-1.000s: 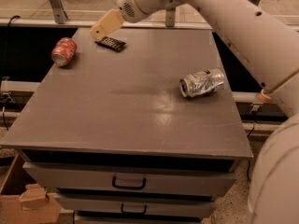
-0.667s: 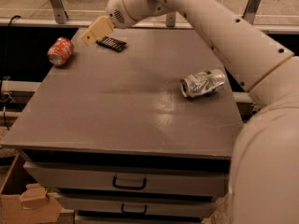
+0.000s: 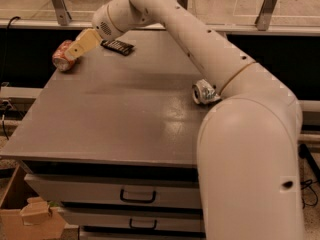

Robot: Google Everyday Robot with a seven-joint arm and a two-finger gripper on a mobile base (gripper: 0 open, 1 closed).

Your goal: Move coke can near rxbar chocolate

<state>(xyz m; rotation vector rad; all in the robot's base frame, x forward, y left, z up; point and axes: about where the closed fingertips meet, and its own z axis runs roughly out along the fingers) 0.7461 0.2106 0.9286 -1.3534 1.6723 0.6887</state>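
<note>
Claw (image 3: 76,47) reaches the coke can (image 3: 60,59) at the desk's (image 3: 125,114) far left corner.
Camera view: the claw has swung left, away from the rxbar chocolate (image 3: 118,46), and its tip now meets the can, which lies unmoved; spread or pressed together, I cannot tell.

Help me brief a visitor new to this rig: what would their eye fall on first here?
The big white arm dominates, stretching from the near right across the grey table to its far left corner. There its tan gripper is at the red coke can, with the dark rxbar chocolate nearby. A crushed silver can lies at the right edge, partly behind the arm.
</note>
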